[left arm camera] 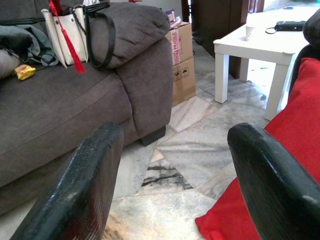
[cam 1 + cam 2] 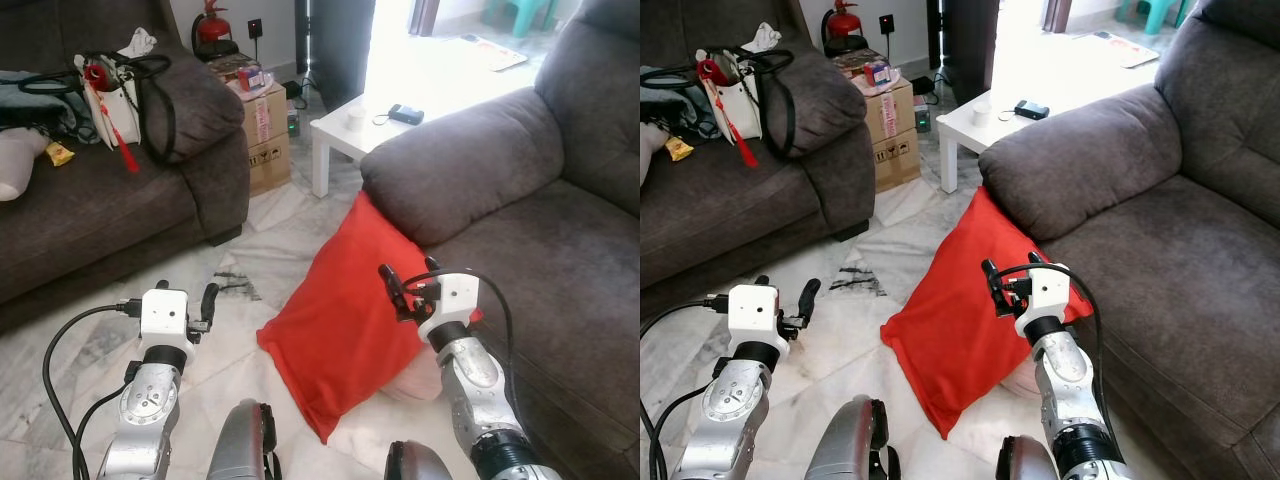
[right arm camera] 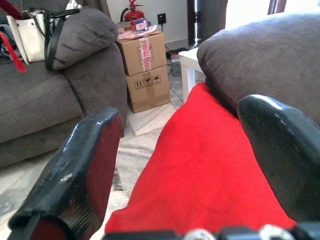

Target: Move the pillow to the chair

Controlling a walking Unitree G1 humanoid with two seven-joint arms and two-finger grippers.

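Big grey sofa point(image 2: 560, 230) on the right. Red pillow point(image 2: 345, 310) down on the floor, leaning on the sofa's front, top corner tucked under the sofa's arm. Soft, square, plain red, a bit wrinkled, one corner poking at the tiles. Right gripper point(image 2: 412, 275) just over the pillow, close to the sofa's seat, fingers point(image 3: 80, 170) spread wide, holding nothing. Left gripper point(image 2: 205, 305) well away from the sofa, over bare floor, fingers point(image 1: 85, 185) spread too.
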